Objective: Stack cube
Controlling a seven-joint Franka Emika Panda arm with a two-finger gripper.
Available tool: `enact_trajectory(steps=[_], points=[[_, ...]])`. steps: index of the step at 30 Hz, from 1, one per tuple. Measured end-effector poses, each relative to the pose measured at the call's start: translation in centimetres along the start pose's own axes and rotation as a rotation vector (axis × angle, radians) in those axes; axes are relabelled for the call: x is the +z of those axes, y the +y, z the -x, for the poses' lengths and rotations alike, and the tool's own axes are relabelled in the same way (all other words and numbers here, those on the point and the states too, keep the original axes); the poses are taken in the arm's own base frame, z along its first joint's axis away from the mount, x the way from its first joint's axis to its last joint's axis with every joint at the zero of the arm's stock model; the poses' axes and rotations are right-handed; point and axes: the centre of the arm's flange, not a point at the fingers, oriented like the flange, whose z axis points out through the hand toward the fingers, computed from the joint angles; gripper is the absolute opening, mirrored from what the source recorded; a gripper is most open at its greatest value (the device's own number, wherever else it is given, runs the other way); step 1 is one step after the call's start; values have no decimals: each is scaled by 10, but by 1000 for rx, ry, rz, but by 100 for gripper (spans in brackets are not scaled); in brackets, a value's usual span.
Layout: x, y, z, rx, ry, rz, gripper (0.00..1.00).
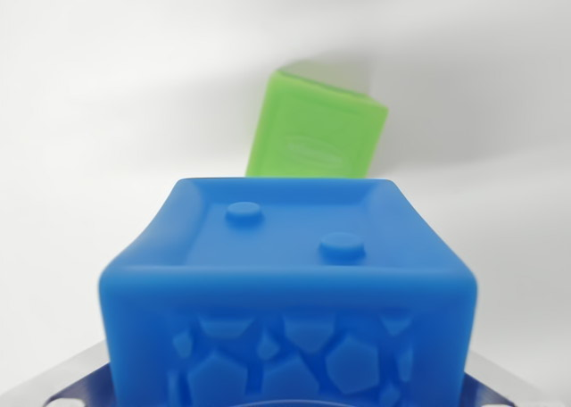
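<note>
At the frame's seven and five o'clock corners, grey metal parts of the gripper (285, 398) flank the blue cube (287, 291), which fills the lower half; the fingertips are hidden, so I cannot tell whether they clamp it, though it seems carried. The green cube (317, 130) lies beyond it at twelve o'clock, on the white table (89, 112). To stack well, centre blue over green, match their edges, then lower gently.

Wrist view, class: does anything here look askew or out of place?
Yes. The green cube, behind the blue cube, sits turned at an angle, its edges not square with the blue one's. Nothing looks damaged.
</note>
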Motion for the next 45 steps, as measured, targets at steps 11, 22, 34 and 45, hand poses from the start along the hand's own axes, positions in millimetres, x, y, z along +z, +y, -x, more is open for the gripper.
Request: enact_trajectory(steps=[11,22,34,45], points=[[-7,-4,-8,83,0,-1,0],[-14,-8,-17,167,0,-1,0],[4,-10,-21,206,0,6,0],[35,-10,-21,209,1,6,0]])
